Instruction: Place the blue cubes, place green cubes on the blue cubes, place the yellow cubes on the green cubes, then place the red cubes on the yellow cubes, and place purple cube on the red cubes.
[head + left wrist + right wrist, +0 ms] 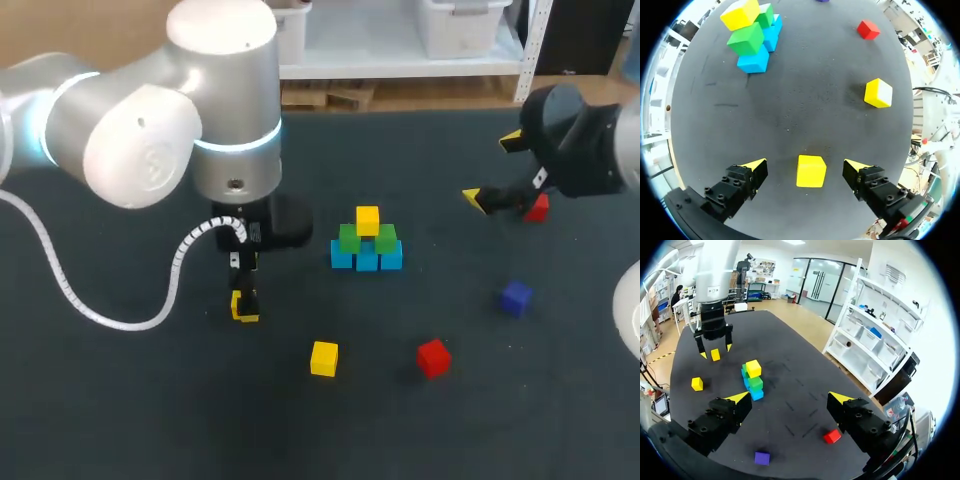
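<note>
The left fingers point(755, 169) stood wide open, one on each side of a yellow cube point(811, 171), not touching; the cube sat on the tabletop point(805, 100), left of the cube pile point(754, 40).

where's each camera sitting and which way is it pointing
Head view: fixed above and behind, looking down on the table; left arm and right arm show.
Left wrist view: on left arm, looking down; open jaws flank a yellow cube.
Right wrist view: on right arm, looking across the table past open jaws.
Shared: all show the cube stack.
</note>
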`<action>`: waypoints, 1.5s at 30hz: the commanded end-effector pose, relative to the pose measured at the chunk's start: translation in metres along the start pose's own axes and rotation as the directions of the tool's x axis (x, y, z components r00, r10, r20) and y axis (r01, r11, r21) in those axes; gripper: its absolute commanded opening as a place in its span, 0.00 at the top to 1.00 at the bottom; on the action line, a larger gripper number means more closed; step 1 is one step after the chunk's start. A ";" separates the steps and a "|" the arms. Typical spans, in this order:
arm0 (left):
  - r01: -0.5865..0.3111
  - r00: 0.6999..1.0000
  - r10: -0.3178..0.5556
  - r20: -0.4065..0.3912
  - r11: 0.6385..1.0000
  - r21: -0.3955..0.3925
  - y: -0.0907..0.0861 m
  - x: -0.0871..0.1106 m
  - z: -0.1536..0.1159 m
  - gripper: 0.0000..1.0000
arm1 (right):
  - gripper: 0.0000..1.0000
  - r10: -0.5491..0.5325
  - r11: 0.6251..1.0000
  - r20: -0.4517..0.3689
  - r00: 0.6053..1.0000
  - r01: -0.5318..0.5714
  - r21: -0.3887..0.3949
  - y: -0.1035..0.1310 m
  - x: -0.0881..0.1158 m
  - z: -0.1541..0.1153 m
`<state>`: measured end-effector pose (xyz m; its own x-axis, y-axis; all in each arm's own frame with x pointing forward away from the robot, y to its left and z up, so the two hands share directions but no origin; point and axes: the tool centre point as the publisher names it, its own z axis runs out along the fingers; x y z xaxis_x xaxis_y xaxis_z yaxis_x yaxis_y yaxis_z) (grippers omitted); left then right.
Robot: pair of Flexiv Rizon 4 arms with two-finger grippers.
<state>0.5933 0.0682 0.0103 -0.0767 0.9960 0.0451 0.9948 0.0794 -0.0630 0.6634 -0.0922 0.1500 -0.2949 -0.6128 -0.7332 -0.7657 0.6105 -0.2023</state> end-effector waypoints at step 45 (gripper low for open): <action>-0.071 0.996 0.070 -0.060 0.997 -0.024 0.031 -0.027 -0.047 1.00 | 0.00 -0.001 0.999 -0.005 1.000 0.001 0.036 0.003 0.000 0.000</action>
<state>0.6141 0.0524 0.0488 -0.0069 0.9980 0.0621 1.0000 0.0070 -0.0005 0.6616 -0.0920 0.1497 -0.2952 -0.6134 -0.7325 -0.7491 0.6244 -0.2210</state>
